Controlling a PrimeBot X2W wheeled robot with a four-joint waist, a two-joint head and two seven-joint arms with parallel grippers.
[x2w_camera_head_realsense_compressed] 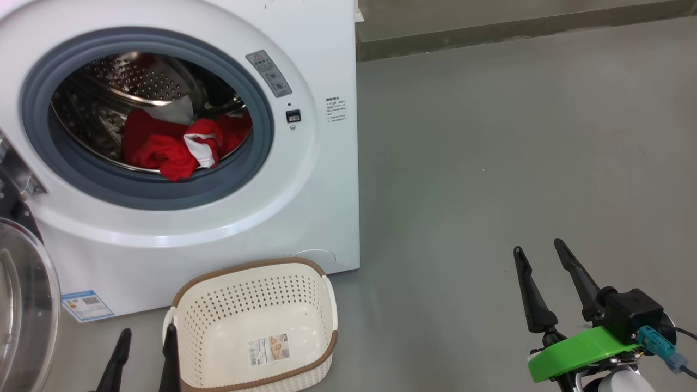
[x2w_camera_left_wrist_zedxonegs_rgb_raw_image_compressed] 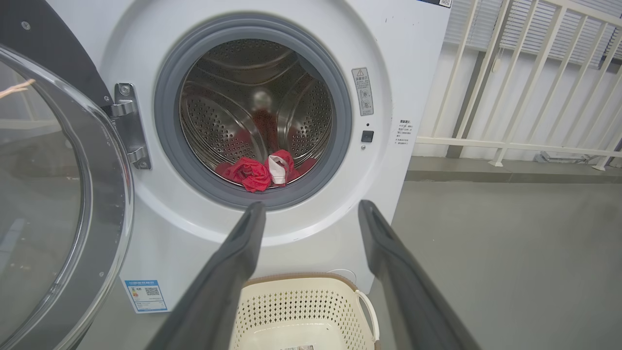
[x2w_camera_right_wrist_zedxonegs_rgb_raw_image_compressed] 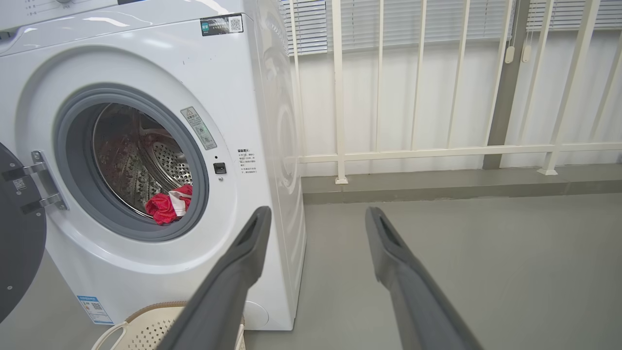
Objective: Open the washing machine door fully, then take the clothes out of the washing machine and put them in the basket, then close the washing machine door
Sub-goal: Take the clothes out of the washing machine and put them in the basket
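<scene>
The white washing machine [x2w_camera_head_realsense_compressed: 305, 207] fills the upper left of the head view, and its door [x2w_camera_head_realsense_compressed: 22, 316] hangs swung open at the far left. Red clothes with a white piece [x2w_camera_head_realsense_compressed: 179, 144] lie at the front of the steel drum, also seen as clothes [x2w_camera_left_wrist_zedxonegs_rgb_raw_image_compressed: 262, 171] and clothes [x2w_camera_right_wrist_zedxonegs_rgb_raw_image_compressed: 170, 206]. The cream basket [x2w_camera_head_realsense_compressed: 256, 326] stands on the floor before the machine, with nothing in it but a sticker. My left gripper [x2w_camera_head_realsense_compressed: 147, 337] is open just left of the basket. My right gripper [x2w_camera_head_realsense_compressed: 539, 253] is open over bare floor, far right of the machine.
A grey floor [x2w_camera_head_realsense_compressed: 517, 163] stretches to the right of the machine. Behind it runs a low kerb with a white railing [x2w_camera_right_wrist_zedxonegs_rgb_raw_image_compressed: 413, 155] against the wall. The open door [x2w_camera_left_wrist_zedxonegs_rgb_raw_image_compressed: 53, 194] with its glass bowl stands out to the left of the drum opening.
</scene>
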